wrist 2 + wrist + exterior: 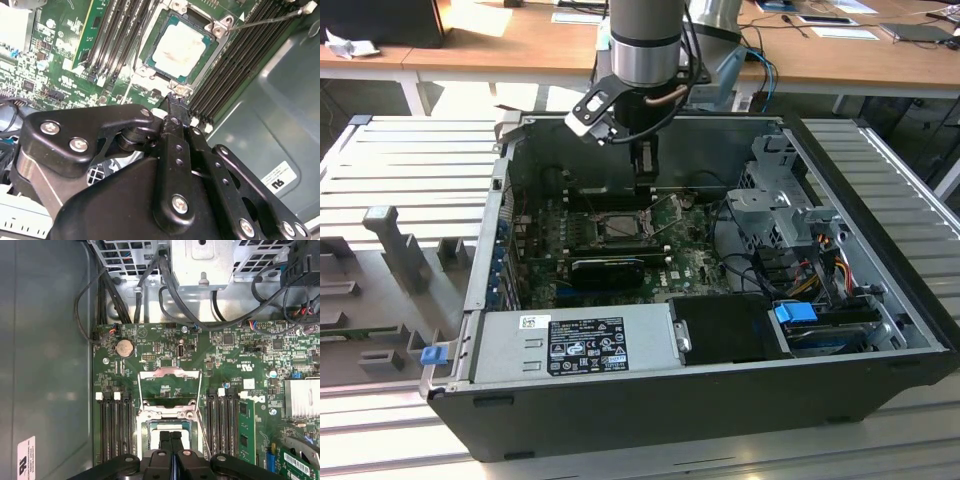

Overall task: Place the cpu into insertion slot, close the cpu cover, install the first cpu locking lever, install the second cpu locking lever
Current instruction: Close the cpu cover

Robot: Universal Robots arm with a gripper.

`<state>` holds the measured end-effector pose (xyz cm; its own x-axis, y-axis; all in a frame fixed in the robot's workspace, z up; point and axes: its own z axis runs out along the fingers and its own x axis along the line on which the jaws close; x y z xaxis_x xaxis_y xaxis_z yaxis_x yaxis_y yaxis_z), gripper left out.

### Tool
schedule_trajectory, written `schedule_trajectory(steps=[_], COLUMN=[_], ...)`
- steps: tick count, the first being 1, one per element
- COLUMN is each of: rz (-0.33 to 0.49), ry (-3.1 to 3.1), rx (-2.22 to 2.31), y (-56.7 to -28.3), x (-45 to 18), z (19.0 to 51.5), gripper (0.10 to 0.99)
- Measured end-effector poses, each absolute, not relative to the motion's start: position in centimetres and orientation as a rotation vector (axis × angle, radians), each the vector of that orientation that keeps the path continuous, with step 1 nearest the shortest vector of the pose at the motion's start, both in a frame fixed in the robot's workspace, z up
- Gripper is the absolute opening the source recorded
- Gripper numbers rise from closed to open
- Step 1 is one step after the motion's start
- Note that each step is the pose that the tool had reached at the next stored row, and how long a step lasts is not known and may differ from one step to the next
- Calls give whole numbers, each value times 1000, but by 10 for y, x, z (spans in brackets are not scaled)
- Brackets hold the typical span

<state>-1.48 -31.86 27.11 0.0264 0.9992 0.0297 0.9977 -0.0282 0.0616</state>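
The open computer case (pixel 620 410) lies on its side, and the arm reaches straight down into it. The grey power supply box (pixel 570 345) sits along one case wall, well apart from the gripper.

Below the gripper spreads the green motherboard (pixel 150 345), with black cables looping over one edge of it. The gripper (pixel 643 185) hangs low over the middle of that board. In the first wrist view its fingers (pixel 164 442) are pressed flat together, closed, with nothing visible between them.

Rows of black memory slots (pixel 114 425) run along both sides of the gripper. Right under the fingertips is the socket (pixel 206 54). In the second wrist view the closed tip sits at the socket's edge, by a small metal corner tab. I cannot tell whether it touches.

The cover (pixel 167 374) is swung open off the socket, just past the fingertips, and green board shows through its square window. It stands tilted.

The chip (pixel 177 47) is pale silver and lies flat inside the socket, uncovered, just beyond the gripper's tip.

A thin metal lever (pixel 265 19) runs out from one socket corner, away from the gripper. Smallest of all, a coin battery (pixel 124 347) sits on the board beyond the open cover.
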Motion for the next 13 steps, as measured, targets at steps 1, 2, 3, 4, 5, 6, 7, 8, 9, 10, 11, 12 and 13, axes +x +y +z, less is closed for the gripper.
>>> schedule_trajectory(steps=[1,2,3,4,5,6,7,8,9,10,11,12,13], rz=[99,100,100,100,100,100,100,100,100,100,100,100,100], ry=[2173,2173,2173,2173,2173,2173,2173,2173,2173,2173,2173,2173,2173], rx=[2233,2234,2234,2234,2234,2234,2234,2234,2234,2234,2234,2233,2234], y=[-319,-319,-319,-319,-319,-319,-319,-319,-319,-319,-319,-319,-319], x=[-14,-13,-12,-11,-10,-6,-2,0,2,3,4,6,7], z=[272,274,275,275,275,275,275,275,275,275,275,275,275], gripper=[106,106,106,106,106,106,106,106,106,106,106,106,106])
